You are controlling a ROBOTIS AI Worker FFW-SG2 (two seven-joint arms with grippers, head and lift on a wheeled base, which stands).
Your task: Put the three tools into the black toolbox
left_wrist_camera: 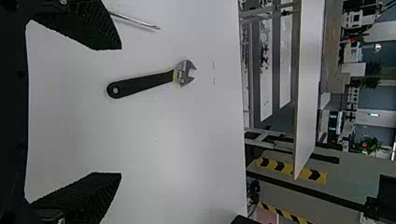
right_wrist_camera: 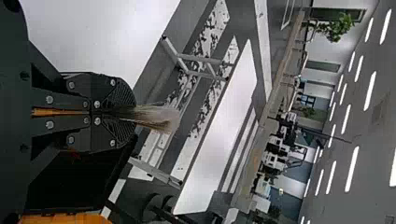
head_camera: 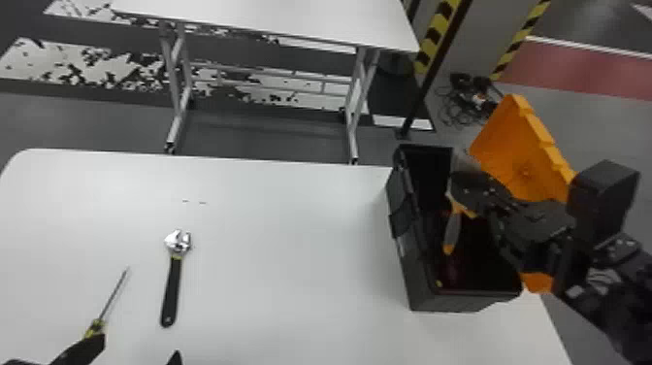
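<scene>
The toolbox (head_camera: 441, 302) is black, its lid (head_camera: 516, 150) orange, a post (head_camera: 435, 36) black-and-yellow striped.

The head view looks forward and down across the bench (head_camera: 291, 252), sharing the wrench (head_camera: 171, 291) at its eight o'clock with the nearer left wrist view; the right faces a farther table (right_wrist_camera: 219, 140).

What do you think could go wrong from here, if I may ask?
The brush, clamped upright in the right gripper at the open toolbox, might topple when released. The wrench lies near the screwdriver, so the left gripper could nudge one while reaching for the other.
</scene>
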